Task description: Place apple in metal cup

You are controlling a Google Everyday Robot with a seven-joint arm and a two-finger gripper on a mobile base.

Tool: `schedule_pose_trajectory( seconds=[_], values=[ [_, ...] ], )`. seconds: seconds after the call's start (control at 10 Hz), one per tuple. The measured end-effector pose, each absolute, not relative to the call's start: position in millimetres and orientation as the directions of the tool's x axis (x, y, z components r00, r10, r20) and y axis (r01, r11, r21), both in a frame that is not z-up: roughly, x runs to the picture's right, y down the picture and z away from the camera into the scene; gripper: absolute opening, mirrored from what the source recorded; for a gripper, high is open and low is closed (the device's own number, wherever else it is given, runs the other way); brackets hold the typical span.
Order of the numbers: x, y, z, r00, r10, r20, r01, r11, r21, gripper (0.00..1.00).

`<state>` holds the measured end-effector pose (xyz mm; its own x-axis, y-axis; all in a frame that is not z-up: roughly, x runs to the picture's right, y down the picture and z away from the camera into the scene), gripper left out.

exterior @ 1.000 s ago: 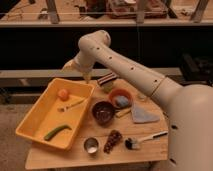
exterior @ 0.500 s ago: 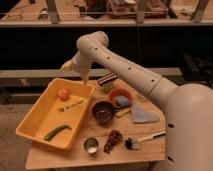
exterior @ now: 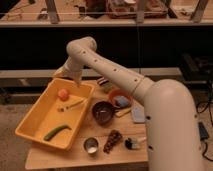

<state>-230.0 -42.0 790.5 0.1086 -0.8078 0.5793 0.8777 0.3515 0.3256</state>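
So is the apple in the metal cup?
No, the apple lies in the yellow tray, near the tool over its far rim, away from the metal cup.

apple [exterior: 62,94] in tray [exterior: 31,132]; metal cup [exterior: 91,145] upright

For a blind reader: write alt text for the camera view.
The robot's open gripper hangs over the far rim of a yellow tray holding the apple; the metal cup stands on the table beside it.

Your arm [exterior: 111,67] is swinging left: the elbow has slid over and dipped a touch, and the gripper [exterior: 77,83] has come along, now hanging over the far rim of the yellow tray [exterior: 47,117], near the apple [exterior: 62,93].
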Motion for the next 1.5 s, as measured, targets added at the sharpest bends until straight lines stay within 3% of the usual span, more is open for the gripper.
schedule_pose_trajectory(
  seconds=[0.5,1.5],
  values=[
    [-280.9,-3.9,849.4,0.032,-0.819,0.573,0.908,0.263,0.326,0.80],
    [-257.0,11.9,905.1,0.242,-0.796,0.554,0.915,0.377,0.143,0.80]
  ],
)
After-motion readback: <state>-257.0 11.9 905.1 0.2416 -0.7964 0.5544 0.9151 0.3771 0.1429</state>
